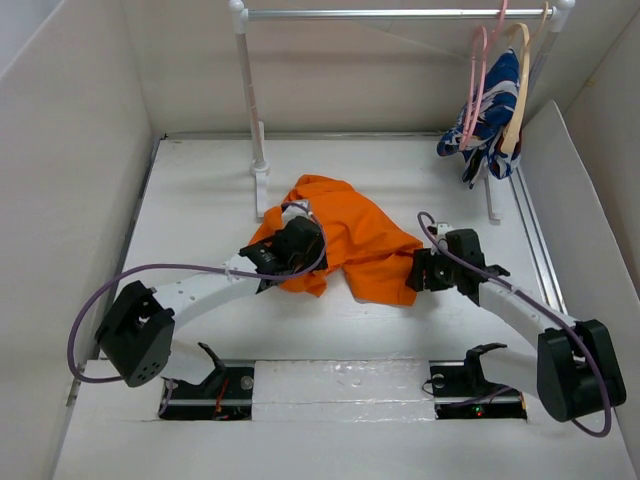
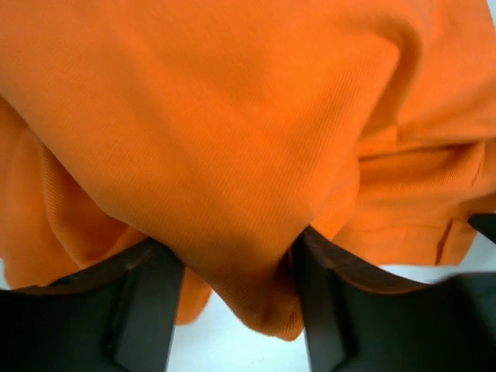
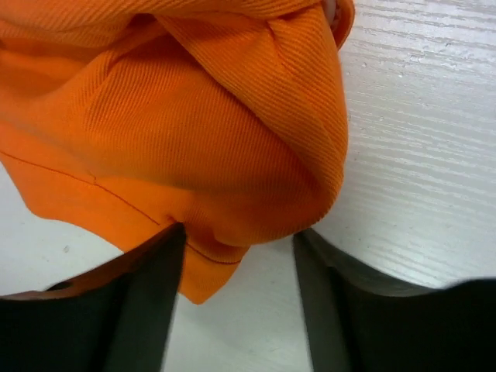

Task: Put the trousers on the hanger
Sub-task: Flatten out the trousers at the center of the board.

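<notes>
Ribbed, crumpled orange trousers (image 1: 352,243) lie heaped on the white grained counter (image 1: 420,330). The left tool (image 2: 236,298) is closing on a soft fold between its fingers; the right tool (image 3: 236,291) is likewise closing on a hem corner.

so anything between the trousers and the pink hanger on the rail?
Nothing visible on the table between them. The trousers lie mid-table with cloth between both sets of jaws. The pink hanger hangs at the rail's right end, crowded by a tan hanger carrying a blue-and-white garment right beside it.
</notes>
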